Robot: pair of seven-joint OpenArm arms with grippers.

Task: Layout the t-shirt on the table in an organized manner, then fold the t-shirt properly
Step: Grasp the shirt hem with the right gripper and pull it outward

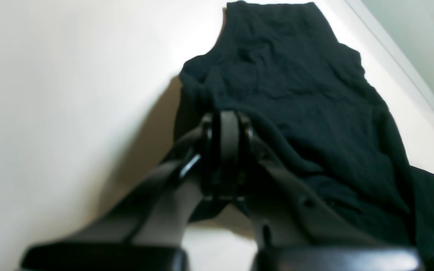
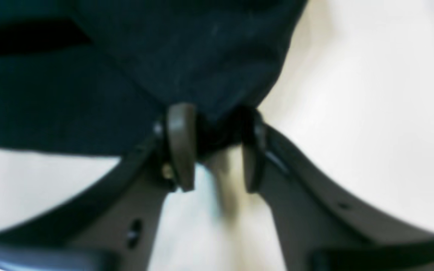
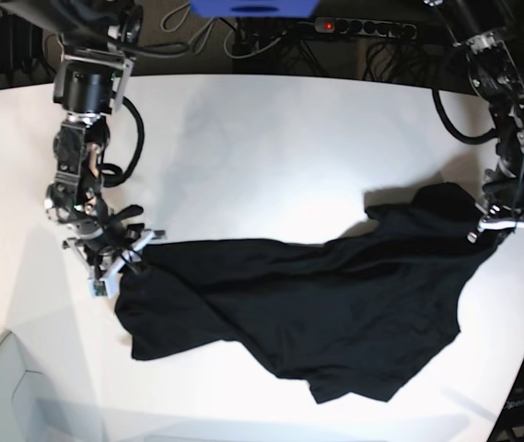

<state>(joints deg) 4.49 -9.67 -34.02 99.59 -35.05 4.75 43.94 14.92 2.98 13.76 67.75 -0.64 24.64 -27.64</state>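
The black t-shirt (image 3: 317,295) lies crumpled and stretched across the white table (image 3: 271,147) between my two grippers. My left gripper (image 3: 506,221) is at the right in the base view, shut on the shirt's raised right corner. In the left wrist view its jaws (image 1: 228,128) stand together with the t-shirt (image 1: 296,94) running away from them. At the shirt's left end is my right gripper (image 3: 119,262). The right wrist view shows its fingers (image 2: 217,150) a little apart, with a bunch of the t-shirt (image 2: 164,56) between the tips.
A power strip (image 3: 363,28) and cables run behind the table's far edge, beside a blue object (image 3: 252,7). The table's curved front edge (image 3: 4,350) passes near the right arm. The table's side edge (image 1: 401,56) runs close along the shirt.
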